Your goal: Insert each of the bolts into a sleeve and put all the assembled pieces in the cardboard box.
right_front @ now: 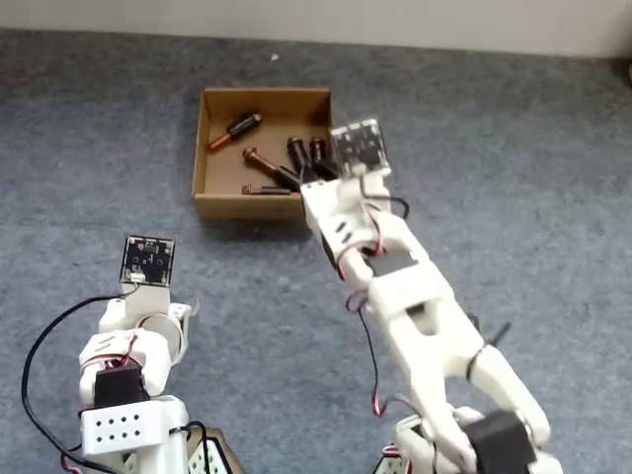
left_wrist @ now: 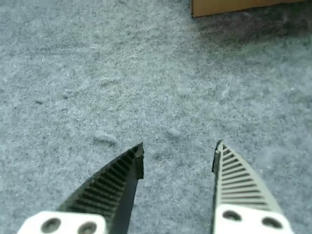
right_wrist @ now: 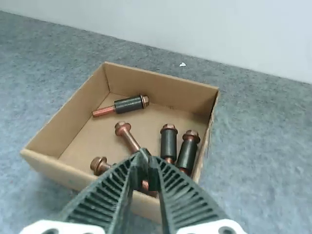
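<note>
The right gripper point(right_wrist: 145, 163) is holding its jaws drawn almost together, with only a thin slit between them. A sliver of copper is showing through that slit, and the fingers are not touching it. The tips are hanging over the near wall of the cardboard box point(right_wrist: 73, 117), by its near right corner in the high view. Behind them the right arm point(right_front: 415, 296) is stretching long and nearly straight across the grey carpet point(right_front: 513, 178) from its base at the near edge.

In the box, one sleeved bolt point(right_wrist: 129, 104) is lying near the far wall. A sleeved bolt point(right_wrist: 127, 136) is lying in the middle. Two more sleeved bolts point(right_wrist: 168, 142) are sitting side by side against the right wall. Another bolt point(right_wrist: 99, 165) is lying along the near wall.

The left gripper point(left_wrist: 178, 151) is keeping its jaws spread wide, with nothing between them, pointing down at bare carpet. A corner of the box is showing well ahead of it. The left arm point(right_front: 133, 355) is sitting folded close over its base, well apart from the box.
</note>
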